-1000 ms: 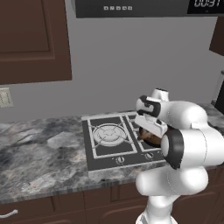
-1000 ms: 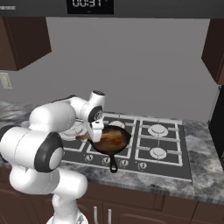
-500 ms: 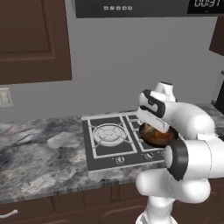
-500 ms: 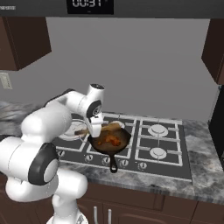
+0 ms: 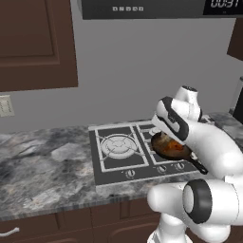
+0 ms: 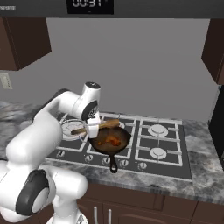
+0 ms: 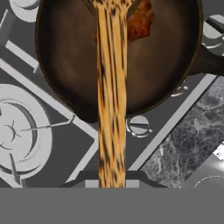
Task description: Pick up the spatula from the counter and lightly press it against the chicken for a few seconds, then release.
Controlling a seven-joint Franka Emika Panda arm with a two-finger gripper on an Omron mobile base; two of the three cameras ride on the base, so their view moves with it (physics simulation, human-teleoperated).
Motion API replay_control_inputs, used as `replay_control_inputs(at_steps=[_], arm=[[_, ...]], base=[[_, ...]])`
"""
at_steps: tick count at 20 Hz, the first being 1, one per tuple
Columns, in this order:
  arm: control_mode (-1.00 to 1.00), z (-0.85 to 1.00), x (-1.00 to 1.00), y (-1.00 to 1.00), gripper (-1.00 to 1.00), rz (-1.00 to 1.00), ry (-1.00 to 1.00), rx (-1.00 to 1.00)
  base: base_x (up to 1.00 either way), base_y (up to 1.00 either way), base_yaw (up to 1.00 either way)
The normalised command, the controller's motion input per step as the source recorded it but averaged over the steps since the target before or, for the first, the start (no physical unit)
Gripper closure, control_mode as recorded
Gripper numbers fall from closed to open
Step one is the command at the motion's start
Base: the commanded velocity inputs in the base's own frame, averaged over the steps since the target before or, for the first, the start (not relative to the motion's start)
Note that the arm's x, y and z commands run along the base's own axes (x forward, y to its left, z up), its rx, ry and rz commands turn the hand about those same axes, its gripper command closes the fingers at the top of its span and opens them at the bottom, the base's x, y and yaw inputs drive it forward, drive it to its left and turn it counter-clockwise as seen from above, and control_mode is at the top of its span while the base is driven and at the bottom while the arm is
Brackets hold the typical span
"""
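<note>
Wood-grained; with jaws pinching spatula [image 7: 111,87] handle, ease blade softly onto chicken [image 7: 142,19] just ahead, no shoving.

Hand view: the spatula [image 7: 111,87] runs off the top edge, so I can't see its blade tip or judge contact with the chicken [image 7: 141,19]. The chicken sits half behind the spatula and is also cut at the top. The top edge clips the pan [image 7: 65,65] too, and its handle leaves on the right.

Left base view: the arm [image 5: 190,137] covers the right half of the stove [image 5: 118,152] and part of the pan.

Right base view: the gripper [image 6: 93,127] hides the spatula's middle.
</note>
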Motion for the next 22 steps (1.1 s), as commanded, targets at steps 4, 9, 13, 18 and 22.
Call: replay_control_inputs(at_steps=[4, 9, 13, 18, 22], arm=[[-1.00, 0.30, -0.41, 0.01, 1.00, 0.00, -0.10, 0.00], [-1.00, 0.23, -0.41, 0.07, 1.00, 0.00, -0.06, 0.00], [-1.00, 0.20, -0.37, 0.15, 1.00, 0.00, -0.02, 0.00], [-1.00, 0.22, -0.34, 0.15, 1.00, 0.00, -0.02, 0.00], [-1.00, 0.13, -0.35, 0.27, 1.00, 0.00, -0.01, 0.00]], base=[[0.00, 0.00, 0.00], [0.00, 0.00, 0.00], [0.00, 0.00, 0.00], [0.00, 0.00, 0.00], [0.00, 0.00, 0.00]])
